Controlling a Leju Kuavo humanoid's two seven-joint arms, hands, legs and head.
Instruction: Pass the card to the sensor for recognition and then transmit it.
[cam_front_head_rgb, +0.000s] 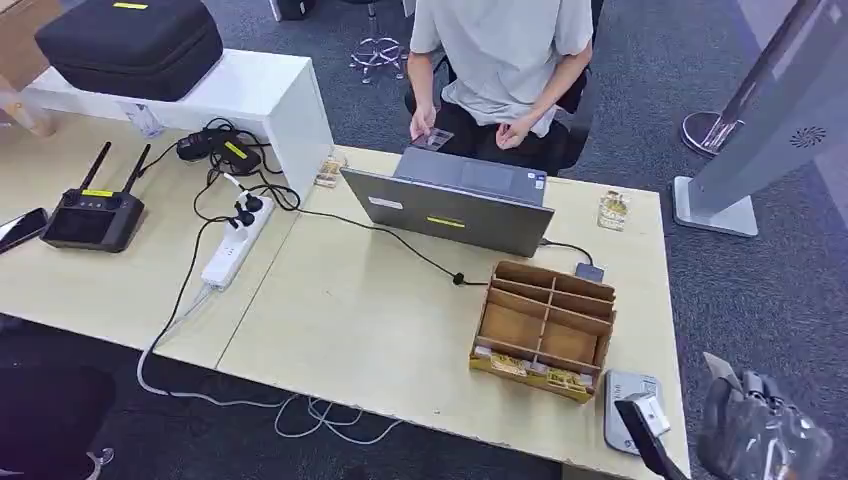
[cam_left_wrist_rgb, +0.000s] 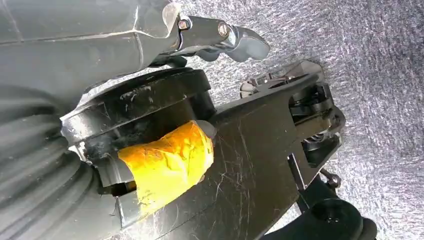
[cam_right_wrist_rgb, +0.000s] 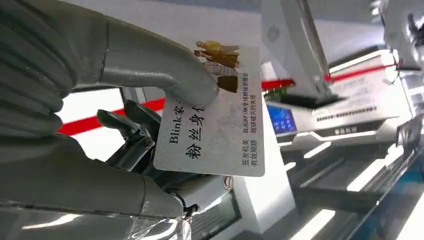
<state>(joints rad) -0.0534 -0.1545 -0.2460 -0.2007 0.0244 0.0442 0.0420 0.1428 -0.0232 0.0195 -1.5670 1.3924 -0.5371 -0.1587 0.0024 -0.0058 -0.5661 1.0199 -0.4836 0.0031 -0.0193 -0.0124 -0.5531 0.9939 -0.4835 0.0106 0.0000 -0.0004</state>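
Observation:
My right hand comes in at the table's front right corner and pinches a white card by its edge. The card hangs to the right of a flat grey sensor pad lying on the table. In the right wrist view the thumb presses on the card, which carries printed text and a small picture. A finger of my left hand sticks out straight over the carpet, with nothing in it. A seated person behind the table holds another card.
A wooden compartment box with cards along its front stands left of the sensor pad. An open laptop sits behind it, cabled to a small black device. A power strip, remote controller and black case lie left.

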